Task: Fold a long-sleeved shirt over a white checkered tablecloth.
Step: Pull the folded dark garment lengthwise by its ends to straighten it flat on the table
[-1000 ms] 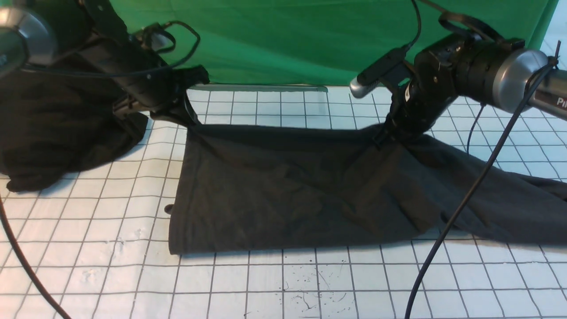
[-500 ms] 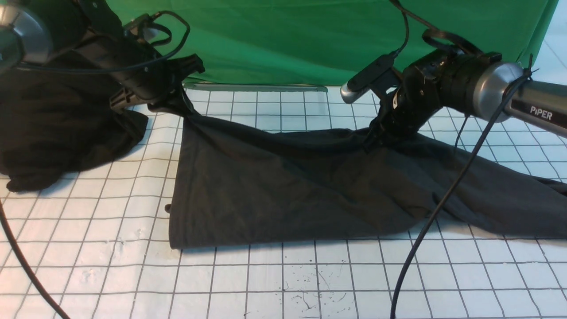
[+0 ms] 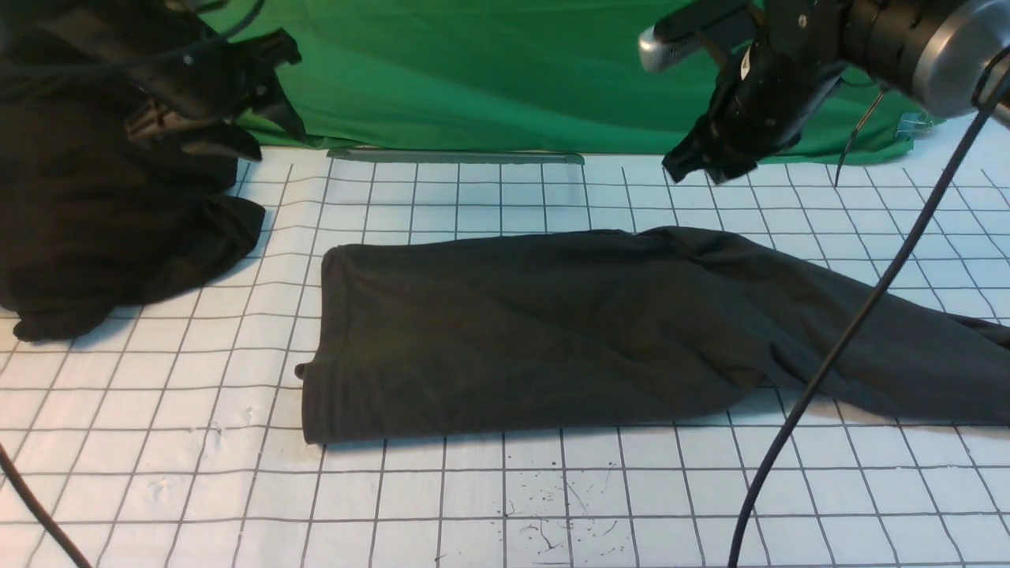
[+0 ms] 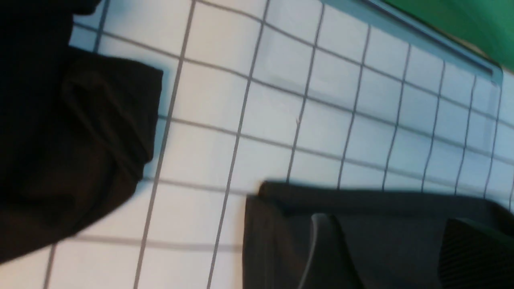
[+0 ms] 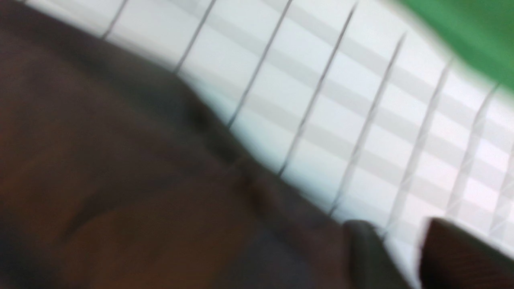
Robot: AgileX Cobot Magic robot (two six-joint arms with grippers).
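The long-sleeved shirt [image 3: 552, 331] lies folded into a dark grey band across the white checkered tablecloth [image 3: 473, 505], one sleeve trailing off to the right [image 3: 907, 363]. My left gripper [image 3: 284, 87] hovers above the shirt's far left corner. Its fingers [image 4: 321, 249] stand wide apart, and the shirt [image 4: 381, 208] shows below them. My right gripper [image 3: 694, 170] hangs in the air beyond the shirt's far edge. In the blurred right wrist view its fingers [image 5: 369, 257] keep a narrow gap with bare tablecloth [image 5: 341, 100] showing through; the shirt [image 5: 120, 160] lies beside them.
A blacker shapeless heap of cloth [image 3: 102, 229] sits at the far left, under the left arm. The green backdrop [image 3: 489, 71] closes off the back. A black cable [image 3: 828, 371] from the right arm hangs across the shirt's right part.
Both grippers let go of the shirt's far edge and rose away from it. The edge dropped, and the shirt now lies flat on the tablecloth.
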